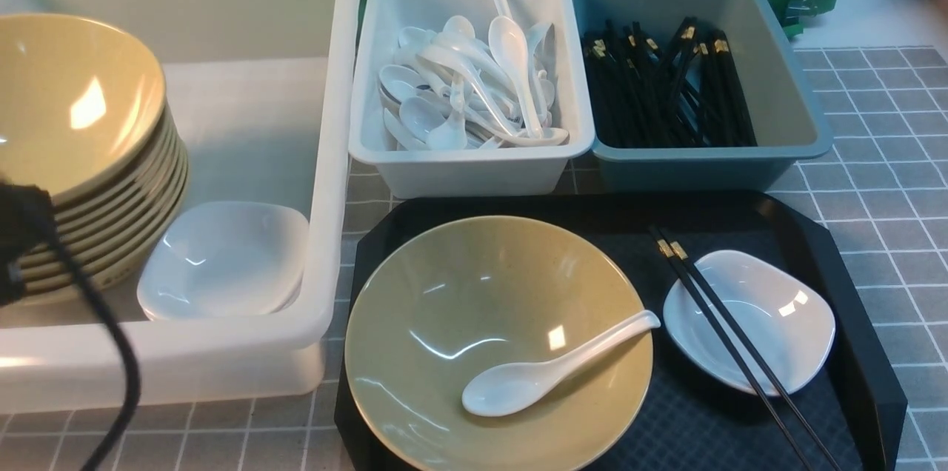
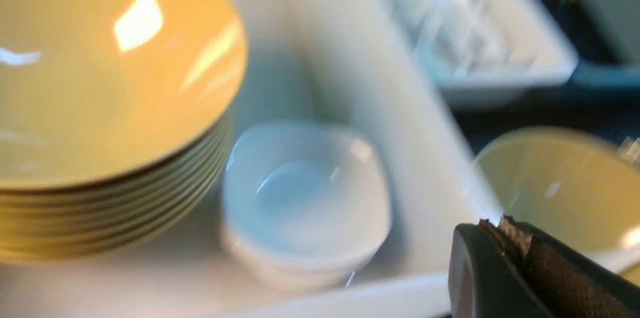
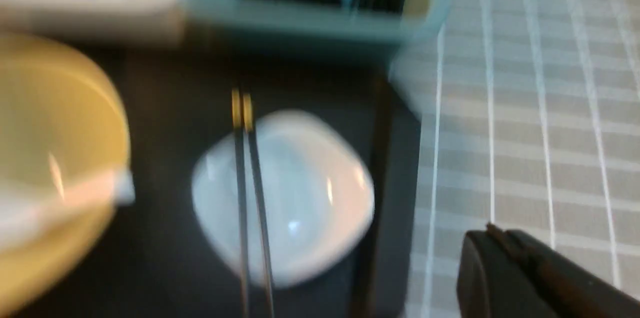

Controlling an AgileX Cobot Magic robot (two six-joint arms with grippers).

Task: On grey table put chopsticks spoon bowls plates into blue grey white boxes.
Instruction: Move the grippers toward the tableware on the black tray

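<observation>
both wrist views are motion-blurred. of the left gripper [image 2: 520, 268] both dark fingers show, cut by the frame edge, shut together; likewise the right gripper [image 3: 530, 273]. near the right gripper, the thin black gold-banded chopsticks [image 3: 250, 198] run off-frame. the front view crops the stacked glossy olive-tan bowls [image 1: 74, 123].

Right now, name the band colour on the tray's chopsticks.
The thin black chopsticks have gold bands; clearest in front view.

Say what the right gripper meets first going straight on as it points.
Probably the chopsticks lying across the white plate on the black tray, though blur leaves depth unclear.
</observation>
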